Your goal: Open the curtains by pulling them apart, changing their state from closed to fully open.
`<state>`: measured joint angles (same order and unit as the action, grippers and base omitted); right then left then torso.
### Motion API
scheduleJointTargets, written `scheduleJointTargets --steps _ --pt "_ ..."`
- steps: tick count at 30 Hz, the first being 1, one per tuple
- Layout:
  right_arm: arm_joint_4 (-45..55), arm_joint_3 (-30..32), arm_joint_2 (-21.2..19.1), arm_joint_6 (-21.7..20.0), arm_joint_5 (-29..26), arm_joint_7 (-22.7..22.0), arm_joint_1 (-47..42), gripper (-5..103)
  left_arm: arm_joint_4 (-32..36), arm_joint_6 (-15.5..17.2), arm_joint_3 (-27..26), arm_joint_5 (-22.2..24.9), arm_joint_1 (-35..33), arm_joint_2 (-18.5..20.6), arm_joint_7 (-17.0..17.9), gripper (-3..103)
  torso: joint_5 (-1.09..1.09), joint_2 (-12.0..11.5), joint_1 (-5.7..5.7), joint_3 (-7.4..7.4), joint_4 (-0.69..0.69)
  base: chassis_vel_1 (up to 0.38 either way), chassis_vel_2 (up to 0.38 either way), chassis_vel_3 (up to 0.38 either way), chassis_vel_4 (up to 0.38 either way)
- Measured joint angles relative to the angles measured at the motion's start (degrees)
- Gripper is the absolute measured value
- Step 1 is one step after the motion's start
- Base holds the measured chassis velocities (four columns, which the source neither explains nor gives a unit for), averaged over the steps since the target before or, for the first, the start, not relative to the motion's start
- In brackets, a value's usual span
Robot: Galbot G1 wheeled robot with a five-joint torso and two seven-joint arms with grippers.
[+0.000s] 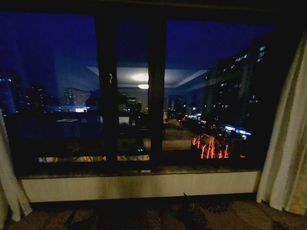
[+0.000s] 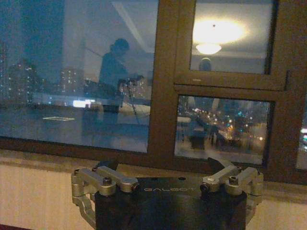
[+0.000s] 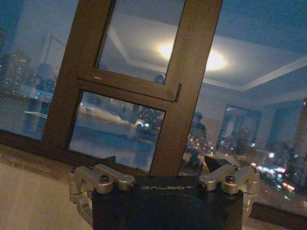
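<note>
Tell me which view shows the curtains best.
The head view: the curtains hang bunched at both edges of the window, already pulled apart. Both wrist views face the window frame and glass above each gripper, without curtain fabric.

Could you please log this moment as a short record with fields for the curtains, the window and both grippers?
curtains: sheer panels drawn to the far left and far right edges of the head view
window: dark-framed glass uncovered, night city beyond
left gripper: facing the window, holding nothing, fingers open
right gripper: facing the window, holding nothing, fingers open
task state: curtains look open
</note>
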<state>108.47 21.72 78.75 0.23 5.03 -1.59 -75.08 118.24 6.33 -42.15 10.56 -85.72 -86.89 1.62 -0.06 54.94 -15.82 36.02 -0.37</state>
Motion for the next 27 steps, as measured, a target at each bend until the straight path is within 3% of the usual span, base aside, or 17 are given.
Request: scheduleJointTargets --steps 8,16,27 --pt "0.13 -0.08 -0.04 0.31 -0.61 -0.17 -0.20 100 -0.08 -0.24 0.63 -0.25 0.00 -0.18 -0.04 100 0.07 0.00 0.01 0.00 -0.04 -0.048 0.037 0.050 -0.047" --pt "0.13 0.32 -0.02 0.93 -1.91 -0.43 0.01 100 -0.28 -0.69 1.13 -0.77 0.04 -0.34 -0.04 100 0.03 0.01 0.03 0.00 0.00 -0.062 0.038 0.046 -0.057" --pt "0.06 0.20 -0.02 0.97 -1.87 -0.69 0.18 100 -1.09 -1.47 1.22 -0.90 0.44 -0.04 -0.05 100 0.04 0.00 0.01 0.01 -0.01 -0.171 0.175 0.161 -0.174"
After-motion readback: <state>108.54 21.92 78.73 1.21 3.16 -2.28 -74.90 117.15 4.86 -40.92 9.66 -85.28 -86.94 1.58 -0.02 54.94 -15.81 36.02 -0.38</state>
